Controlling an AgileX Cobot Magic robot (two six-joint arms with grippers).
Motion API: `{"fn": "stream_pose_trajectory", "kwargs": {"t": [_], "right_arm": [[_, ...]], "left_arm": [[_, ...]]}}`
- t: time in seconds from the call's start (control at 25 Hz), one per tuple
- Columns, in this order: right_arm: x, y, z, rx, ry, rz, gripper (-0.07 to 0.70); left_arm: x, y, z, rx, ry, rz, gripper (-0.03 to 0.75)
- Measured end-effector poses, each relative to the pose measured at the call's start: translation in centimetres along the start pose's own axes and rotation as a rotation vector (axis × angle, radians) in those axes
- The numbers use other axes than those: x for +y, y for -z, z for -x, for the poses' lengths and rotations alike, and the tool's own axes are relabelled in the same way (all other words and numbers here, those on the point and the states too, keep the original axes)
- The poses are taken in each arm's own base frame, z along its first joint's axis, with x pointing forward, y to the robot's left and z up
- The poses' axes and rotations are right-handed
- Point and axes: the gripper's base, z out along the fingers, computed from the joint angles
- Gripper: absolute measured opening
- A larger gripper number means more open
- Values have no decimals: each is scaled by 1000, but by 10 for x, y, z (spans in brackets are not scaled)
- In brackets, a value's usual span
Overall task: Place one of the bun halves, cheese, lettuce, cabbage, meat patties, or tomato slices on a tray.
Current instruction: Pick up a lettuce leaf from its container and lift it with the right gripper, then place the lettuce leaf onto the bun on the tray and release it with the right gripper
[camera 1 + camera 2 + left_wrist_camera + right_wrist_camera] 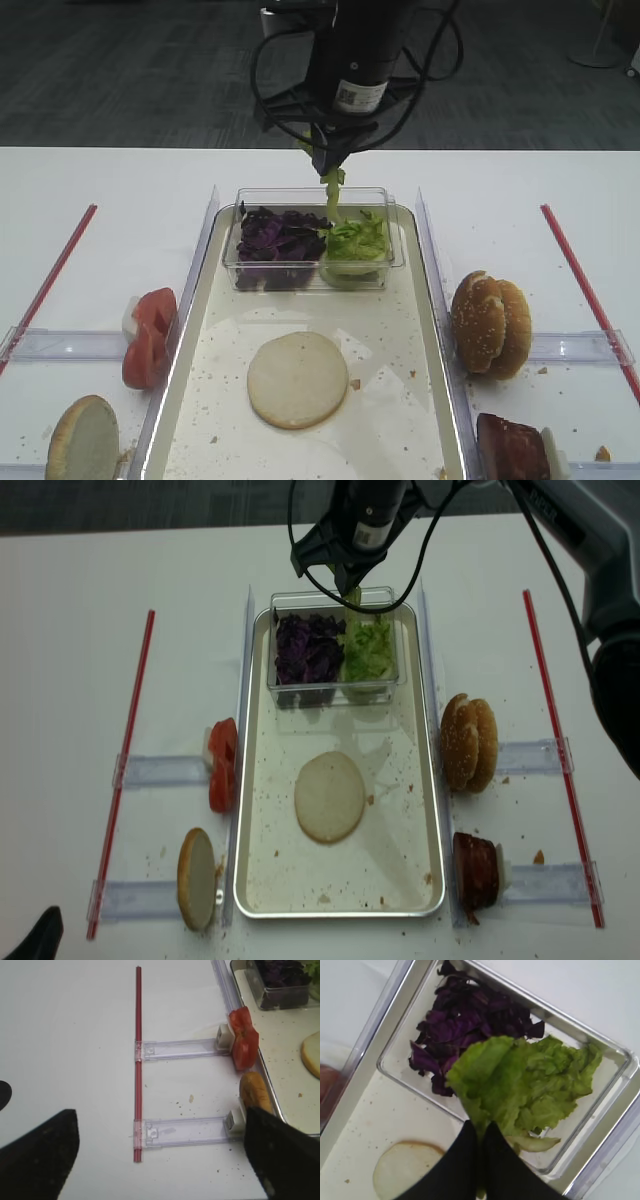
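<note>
1. Your right gripper (481,1132) is pinched fully closed on the stem end of a lettuce (520,1085) leaf. The leaf hangs just above the green side of the clear tub (395,250); you can't tell whether its lower tip touches the lettuce beneath.
2. Your left gripper (160,1140) shows only as two dark blurred fingers (40,1155) at the frame edges, spread wide, nothing between them, over bare table (70,1030).
3. The lettuce is crinkly bright green; the cabbage (278,240) is dark purple shreds, sharing the tub at the far end of the tray (190,370).
4. The tray has a silvery rim and a crumb-speckled off-white floor; a flat pale bun disc (297,379) lies mid-tray.
5. Outside the tray: tomato slices (150,335) and a cut-off bun half (83,440) on the left, sesame bun halves (490,322) and a glossy meat patty (512,448) on the right, the patty cropped by the frame.
6. The arm carries a white label (360,96) with a small code; its text is unreadable.
</note>
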Motion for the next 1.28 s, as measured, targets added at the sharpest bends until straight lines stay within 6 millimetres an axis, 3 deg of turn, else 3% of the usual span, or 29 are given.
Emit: {"fn": "stream_pose_trajectory", "kwargs": {"t": [0.28, 0.52, 0.88, 1.28], "right_arm": [[22, 9, -23, 45, 36, 17, 53], [59, 18, -45, 76, 113, 47, 52], [108, -6, -79, 194, 220, 87, 51], [106, -33, -107, 324, 222, 93, 50]], "left_arm": [[0, 0, 0, 0, 0, 0, 615], [0, 0, 0, 0, 0, 0, 615], [0, 0, 0, 0, 0, 0, 615], [0, 0, 0, 0, 0, 0, 615]]}}
